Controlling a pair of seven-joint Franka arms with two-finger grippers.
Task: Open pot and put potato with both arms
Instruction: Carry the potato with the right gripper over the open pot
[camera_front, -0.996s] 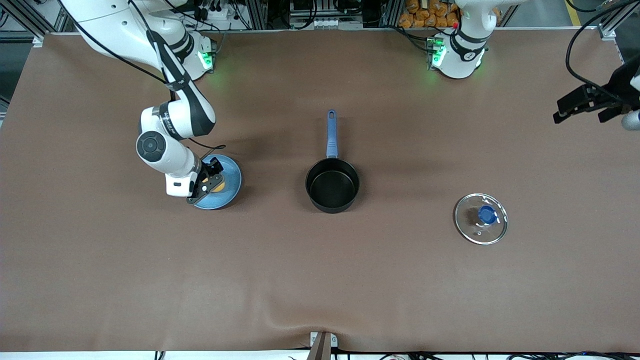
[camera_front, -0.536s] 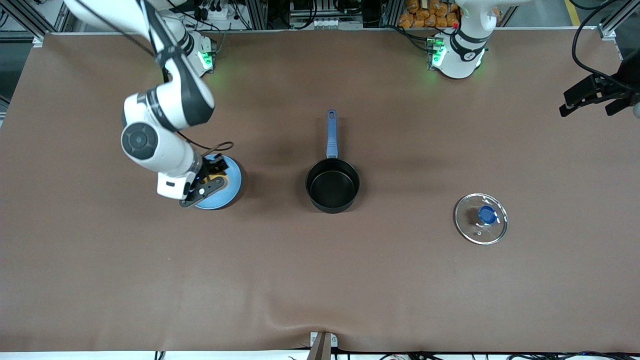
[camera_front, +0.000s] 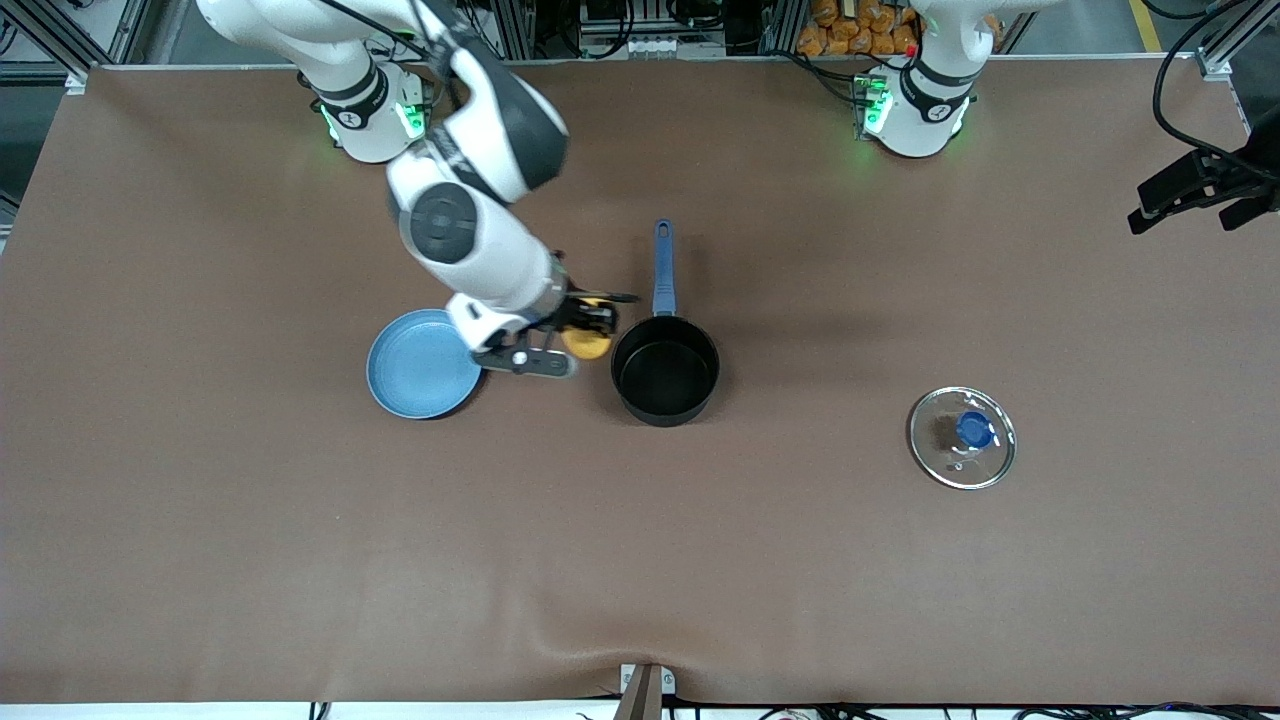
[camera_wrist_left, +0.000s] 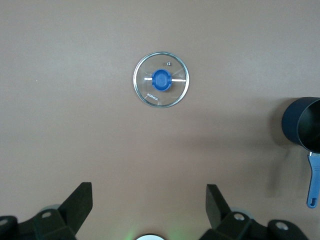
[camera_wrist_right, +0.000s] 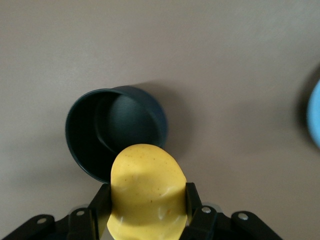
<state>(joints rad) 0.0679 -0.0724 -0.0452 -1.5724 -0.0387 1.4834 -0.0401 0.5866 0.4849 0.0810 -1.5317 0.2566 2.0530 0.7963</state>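
Flanking pot (camera_front: 665, 372): plate (camera_front: 423, 376), lid (camera_front: 962, 437).

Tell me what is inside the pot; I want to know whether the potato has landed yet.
The pot shows only its bare black bottom. The potato is clamped in the right gripper above the table beside the pot. The lid lies apart, so nothing covers the pot's mouth.

Robotics lab: aluminium framing (camera_front: 520, 25), cables (camera_front: 1165, 70) edging table (camera_front: 640, 560).
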